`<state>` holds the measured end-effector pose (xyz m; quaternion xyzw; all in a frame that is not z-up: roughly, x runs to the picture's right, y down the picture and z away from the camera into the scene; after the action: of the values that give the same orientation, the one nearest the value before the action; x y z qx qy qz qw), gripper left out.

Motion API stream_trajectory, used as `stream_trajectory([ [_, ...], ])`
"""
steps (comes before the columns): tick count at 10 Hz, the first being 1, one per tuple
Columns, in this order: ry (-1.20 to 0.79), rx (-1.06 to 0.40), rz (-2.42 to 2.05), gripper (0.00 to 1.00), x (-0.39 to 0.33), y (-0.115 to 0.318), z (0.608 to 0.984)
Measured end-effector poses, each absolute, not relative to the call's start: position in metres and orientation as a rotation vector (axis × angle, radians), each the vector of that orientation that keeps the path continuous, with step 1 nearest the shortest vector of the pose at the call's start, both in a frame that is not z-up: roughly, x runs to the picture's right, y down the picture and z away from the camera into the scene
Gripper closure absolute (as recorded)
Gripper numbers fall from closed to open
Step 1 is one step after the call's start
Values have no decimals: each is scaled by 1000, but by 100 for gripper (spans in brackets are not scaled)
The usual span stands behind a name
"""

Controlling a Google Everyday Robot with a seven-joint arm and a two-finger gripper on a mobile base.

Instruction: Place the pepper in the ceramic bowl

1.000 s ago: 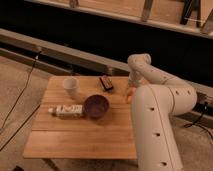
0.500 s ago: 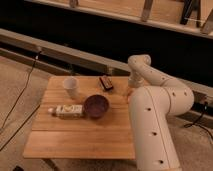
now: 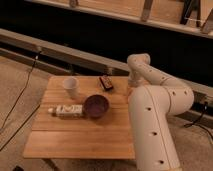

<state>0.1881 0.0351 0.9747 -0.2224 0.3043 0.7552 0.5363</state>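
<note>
The ceramic bowl [image 3: 96, 105] is a round, dark purple bowl near the middle of the wooden table [image 3: 80, 137]. It looks empty. The pepper [image 3: 128, 92] shows only as a small orange bit at the table's right edge, to the right of the bowl. The rest of it is covered by the arm. My gripper [image 3: 131, 89] is down at that same spot on the pepper, at the end of the white arm [image 3: 150, 115] that curls over from the right.
A white paper cup [image 3: 71, 86] stands at the back left of the table. A small bottle [image 3: 66, 110] lies on its side left of the bowl. A flat dark red-and-black object [image 3: 106, 82] lies behind the bowl. A dark wall and a ledge run behind the table.
The gripper has stayed at the table's right edge by the pepper. Less of the orange shows now. Nothing else on the table moved.
</note>
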Motion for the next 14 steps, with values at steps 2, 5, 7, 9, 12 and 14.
stream_trajectory([
  [2,714,-527,1780,98,184,35,972],
  [5,694,-526,1748,100,175,33,967],
  [7,671,-523,1714,100,166,30,959],
  [9,638,-524,1653,100,146,30,944],
  [12,615,-513,1552,100,121,34,922],
  [14,593,-504,1479,100,96,33,909],
])
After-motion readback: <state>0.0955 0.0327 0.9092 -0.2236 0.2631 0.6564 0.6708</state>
